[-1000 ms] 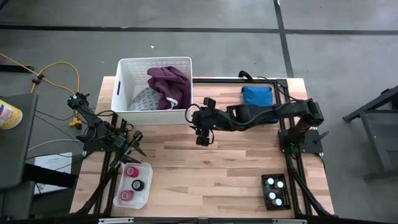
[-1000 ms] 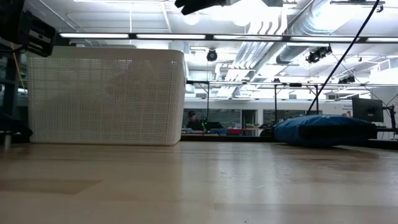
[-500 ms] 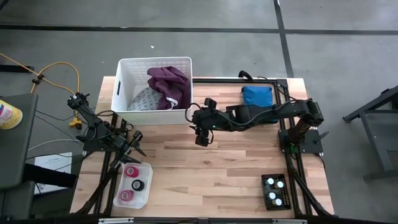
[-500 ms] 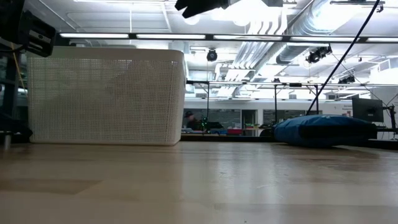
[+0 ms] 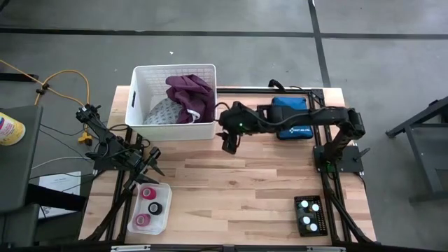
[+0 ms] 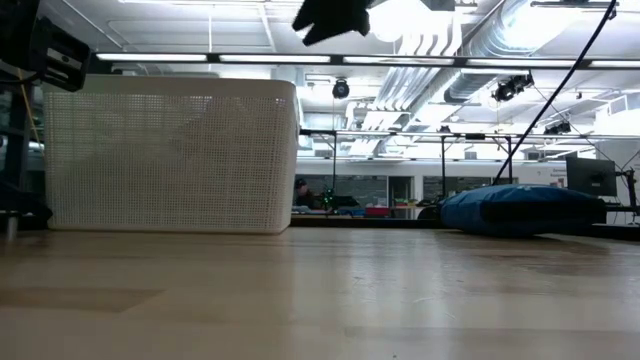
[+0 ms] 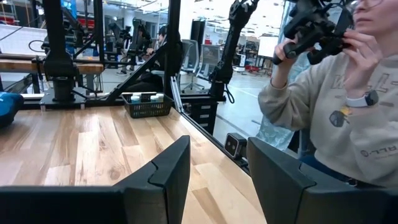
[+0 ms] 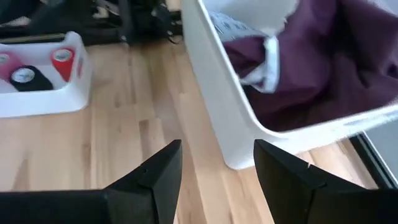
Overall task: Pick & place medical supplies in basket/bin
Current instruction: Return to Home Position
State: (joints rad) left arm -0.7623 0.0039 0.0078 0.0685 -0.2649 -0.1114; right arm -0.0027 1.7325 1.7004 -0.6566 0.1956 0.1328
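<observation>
The white basket (image 5: 138,98) stands at the back left of the worktop (image 5: 238,189), and the purple garment (image 5: 189,93) lies heaped inside it on top of the grey dotted garment (image 5: 161,112). The right tool (image 5: 229,145) hangs above the worktop just off the basket's near right corner, its fingers spread with nothing between them. In the low view it shows high above the basket's top edge. The left tool (image 5: 155,162) sits at the worktop's left edge, fingers also spread and empty, near a small white tray (image 5: 169,199) that holds the tape rolls (image 5: 149,208). The vials (image 5: 310,208) stand in a dark rack (image 5: 297,214) at the near right corner. A blue pouch (image 5: 289,106) lies at the back right, partly under the right arm. Beyond the worktop, the left wrist view shows a person (image 7: 336,118) holding up a dark device.
</observation>
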